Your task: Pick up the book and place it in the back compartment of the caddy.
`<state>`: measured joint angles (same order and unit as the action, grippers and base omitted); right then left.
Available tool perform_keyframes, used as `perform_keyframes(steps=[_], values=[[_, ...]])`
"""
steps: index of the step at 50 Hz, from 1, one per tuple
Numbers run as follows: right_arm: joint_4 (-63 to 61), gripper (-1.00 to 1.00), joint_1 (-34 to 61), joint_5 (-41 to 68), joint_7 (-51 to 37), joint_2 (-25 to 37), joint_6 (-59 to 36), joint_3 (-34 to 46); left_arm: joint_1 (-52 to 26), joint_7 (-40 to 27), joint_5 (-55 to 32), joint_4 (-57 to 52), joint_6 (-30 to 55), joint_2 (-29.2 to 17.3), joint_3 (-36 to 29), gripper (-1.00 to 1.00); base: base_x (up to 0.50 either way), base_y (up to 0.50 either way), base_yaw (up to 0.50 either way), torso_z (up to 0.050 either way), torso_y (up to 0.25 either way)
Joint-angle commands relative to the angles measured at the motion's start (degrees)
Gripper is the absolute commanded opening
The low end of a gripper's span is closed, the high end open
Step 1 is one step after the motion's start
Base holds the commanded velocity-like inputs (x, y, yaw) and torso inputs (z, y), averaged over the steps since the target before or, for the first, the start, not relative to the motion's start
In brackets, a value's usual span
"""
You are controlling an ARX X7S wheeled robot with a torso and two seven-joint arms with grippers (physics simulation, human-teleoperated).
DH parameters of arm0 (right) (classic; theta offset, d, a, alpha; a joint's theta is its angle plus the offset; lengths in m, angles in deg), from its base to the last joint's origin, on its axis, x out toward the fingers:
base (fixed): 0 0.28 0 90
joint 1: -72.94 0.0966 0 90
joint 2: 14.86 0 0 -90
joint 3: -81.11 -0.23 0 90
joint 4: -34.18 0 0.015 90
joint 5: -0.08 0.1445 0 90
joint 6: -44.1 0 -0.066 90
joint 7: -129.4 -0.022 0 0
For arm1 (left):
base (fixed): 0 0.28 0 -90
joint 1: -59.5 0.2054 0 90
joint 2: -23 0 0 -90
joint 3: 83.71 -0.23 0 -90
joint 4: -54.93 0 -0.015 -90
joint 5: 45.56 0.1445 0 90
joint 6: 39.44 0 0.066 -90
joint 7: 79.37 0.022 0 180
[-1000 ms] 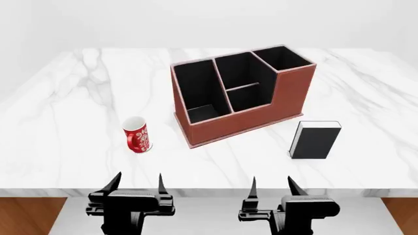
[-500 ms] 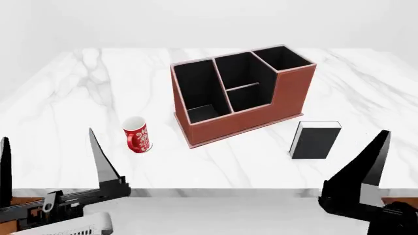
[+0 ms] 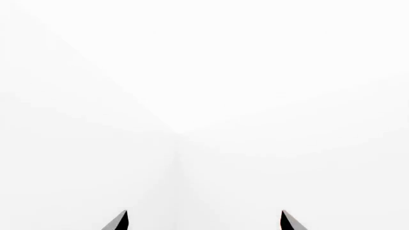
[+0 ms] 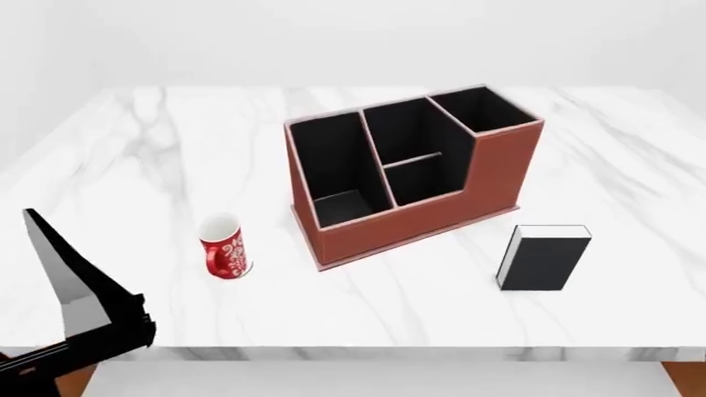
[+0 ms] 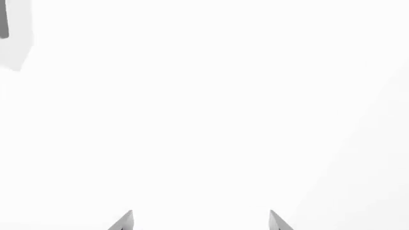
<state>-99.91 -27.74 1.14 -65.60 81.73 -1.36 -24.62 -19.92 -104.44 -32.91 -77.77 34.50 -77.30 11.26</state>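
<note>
Left tool (image 3: 203, 221) spread, holding nothing — caddy (image 4: 441, 217) cells bare, book (image 4: 543, 258) outside.

I see a white marble table (image 4: 144, 174) with grey veins. On it a red mug (image 4: 225, 247) with white patterning stands upright, toward the front left, near the table's edge.

No readable text, label, brand, number or sign anywhere. Only a white curling pattern on the red mug (image 4: 224, 255), not letters. Plain black cover on the book (image 4: 541, 259), no title. Bare reddish-brown walls on the caddy (image 4: 411, 234), unmarked. Nothing legible in either wrist view, just blank white.
</note>
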Motion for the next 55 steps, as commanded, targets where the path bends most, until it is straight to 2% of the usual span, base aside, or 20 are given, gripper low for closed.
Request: perform_keyframes(steps=[1, 41, 53, 54, 55], values=[[-1.5, 1.00, -0.5, -2.2, 0.6, -0.1, 1.0, -1.1, 0.4, 0.5, -0.1, -0.3, -1.1, 0.5, 1.5, 1.00, 0.50, 0.00, 0.00, 0.000, 0.000], [-1.7, 1.00, -1.2, -4.3, -0.7, 2.1, -0.3, 1.5, 0.5, -1.0, 0.4, 0.7, -1.1, -1.1, -0.4, 1.00, 0.50, 0.00, 0.00, 0.000, 0.001], [-1.0, 1.00, -1.0, -7.7, -1.6, 1.1, 0.6, 0.8, 0.5, -1.5, 1.0, 0.9, -1.2, -1.4, -1.0, 1.00, 0.15, 0.00, 0.00, 0.000, 0.001], [0.9, 1.00, -0.5, -12.1, -3.6, -1.5, 7.0, -2.1, 0.4, -1.5, 1.0, 1.0, -1.3, -1.5, -1.0, 1.00, 0.00, 0.00, 0.00, 0.000, 0.000], [0.0, 1.00, -1.3, -10.6, -1.9, -0.1, 2.9, 0.1, 0.4, -1.6, 1.0, 1.1, -1.3, -1.5, -1.1, 1.00, 0.00, 0.00, 0.00, 0.000, 0.000]])
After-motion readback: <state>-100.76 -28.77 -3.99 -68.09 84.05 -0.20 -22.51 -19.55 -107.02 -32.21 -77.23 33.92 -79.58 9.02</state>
